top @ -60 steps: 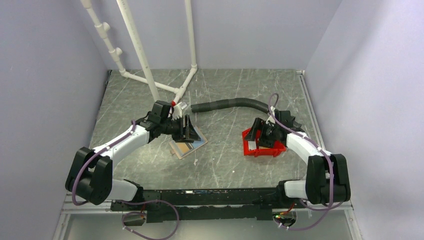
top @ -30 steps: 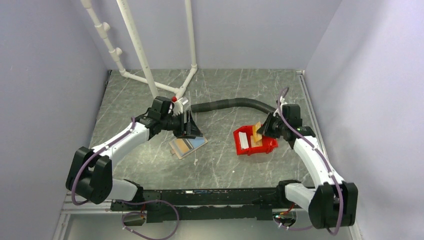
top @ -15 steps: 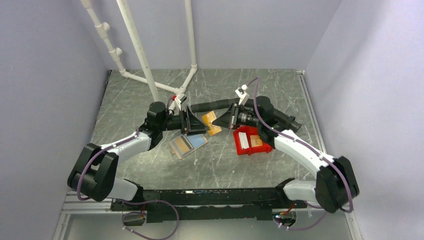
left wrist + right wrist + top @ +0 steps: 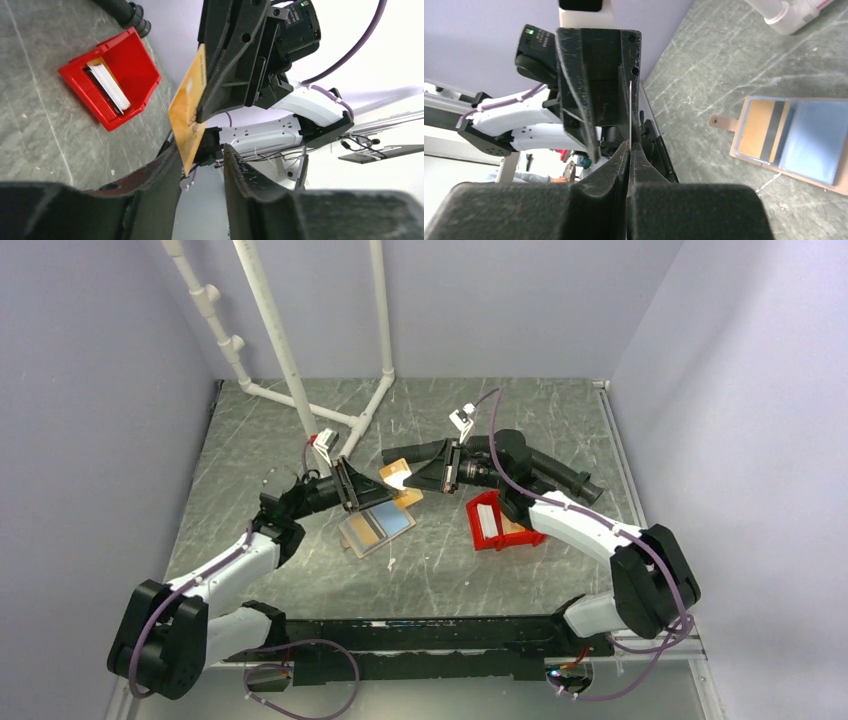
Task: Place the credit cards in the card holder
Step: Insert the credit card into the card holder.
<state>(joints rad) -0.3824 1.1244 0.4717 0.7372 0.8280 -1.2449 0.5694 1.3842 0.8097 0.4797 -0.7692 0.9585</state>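
Tan-orange card held in the air between the two claws, over the open card holder.

The right gripper (image 4: 408, 479) is pinched tight on the tan-orange credit card (image 4: 187, 116), edge-on in its own wrist view. The card's lower corner dips into the gap of the left gripper (image 4: 200, 167), whose fingers stand apart on either side (I cannot tell if they touch it). Beneath them the card holder (image 4: 377, 528) lies spread flat, with a tan card with a dark stripe (image 4: 763, 130) in one clear pocket. The red bin (image 4: 475, 510) sits near its right edge, apart from it, with white cards (image 4: 110, 86) standing inside. Bare grey-green marbled table (image 4: 440, 570) runs toward the arm bases and to the far right. White pipes (image 4: 268, 325) crowd the far left, a black corrugated hose (image 4: 566, 476) lies behind the bin, and lilac walls close three sides.
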